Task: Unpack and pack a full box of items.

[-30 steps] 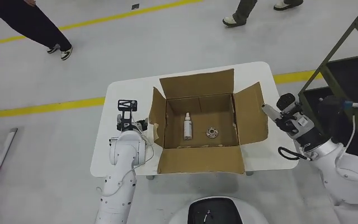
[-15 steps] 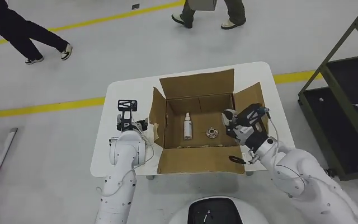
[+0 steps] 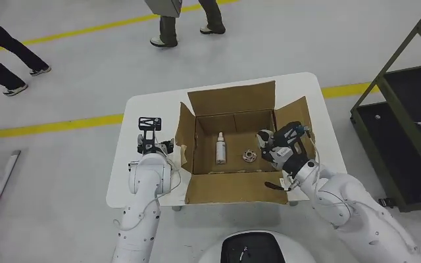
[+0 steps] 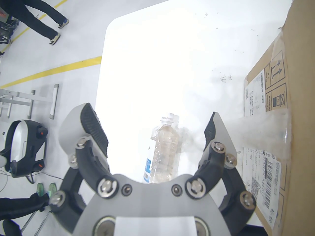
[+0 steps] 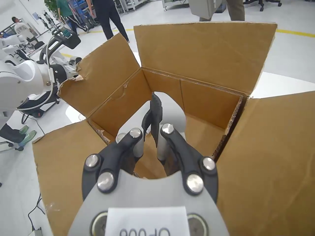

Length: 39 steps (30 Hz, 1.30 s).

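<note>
Jaws on the left gripper are held wide apart, and nothing is gripped by them. Bumpy black rubber pads are seen on its fingers. Below it, a clear plastic bottle, crinkly and round, is seen on the smooth white table. It is just beside the outer wall of the brown cardboard box. Paper labels are stuck on that wall.

The jaws on the right gripper are pressed together, and nothing is held between them. This gripper is hung over the open top of the box, near its right-hand wall. All four flaps of the box are folded outward, and a torn, rough edge is seen on the left one. On the flat floor inside, a slim white spray bottle is laid down. A small round metal part is set near it, not touching it.

One second earlier, the right arm was held out past the right edge of the table. Half a second ago it was brought over the right flap. Now it is moved a little further in, over the inside of the box. The left arm has not been moved, and the two things in the box are found in the same spots.
</note>
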Tool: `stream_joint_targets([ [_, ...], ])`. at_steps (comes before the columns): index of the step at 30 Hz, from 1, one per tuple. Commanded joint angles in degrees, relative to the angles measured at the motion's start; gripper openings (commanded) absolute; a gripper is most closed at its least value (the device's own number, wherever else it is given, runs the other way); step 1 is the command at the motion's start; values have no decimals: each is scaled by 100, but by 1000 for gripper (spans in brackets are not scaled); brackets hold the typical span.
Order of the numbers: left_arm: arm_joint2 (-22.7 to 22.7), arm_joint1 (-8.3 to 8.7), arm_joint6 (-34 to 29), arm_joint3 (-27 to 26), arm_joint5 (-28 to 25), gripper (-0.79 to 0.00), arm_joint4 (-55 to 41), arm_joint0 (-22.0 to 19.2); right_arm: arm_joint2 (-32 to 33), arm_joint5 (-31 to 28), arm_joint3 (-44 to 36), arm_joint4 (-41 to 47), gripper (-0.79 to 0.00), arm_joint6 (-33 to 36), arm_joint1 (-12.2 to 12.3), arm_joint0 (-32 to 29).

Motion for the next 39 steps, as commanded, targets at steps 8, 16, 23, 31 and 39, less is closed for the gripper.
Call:
stream_joint_targets([
  [8, 0, 0, 0, 0, 0, 0, 0, 0, -899, 1261, 536, -500, -785, 431, -233, 728],
  [16, 0, 0, 0, 0, 0, 0, 0, 0, -1636, 2028, 1233, -554, -785, 781, -493, 1381],
  [23, 0, 0, 0, 0, 0, 0, 0, 0, -1636, 2028, 1233, -554, -785, 781, -493, 1381],
  [31, 0, 0, 0, 0, 0, 0, 0, 0, -1655, 2429, 1336, -857, -785, 929, -533, 1461],
  [39, 0, 0, 0, 0, 0, 0, 0, 0, -2302, 4477, 1999, -859, -785, 1845, -992, 2338],
])
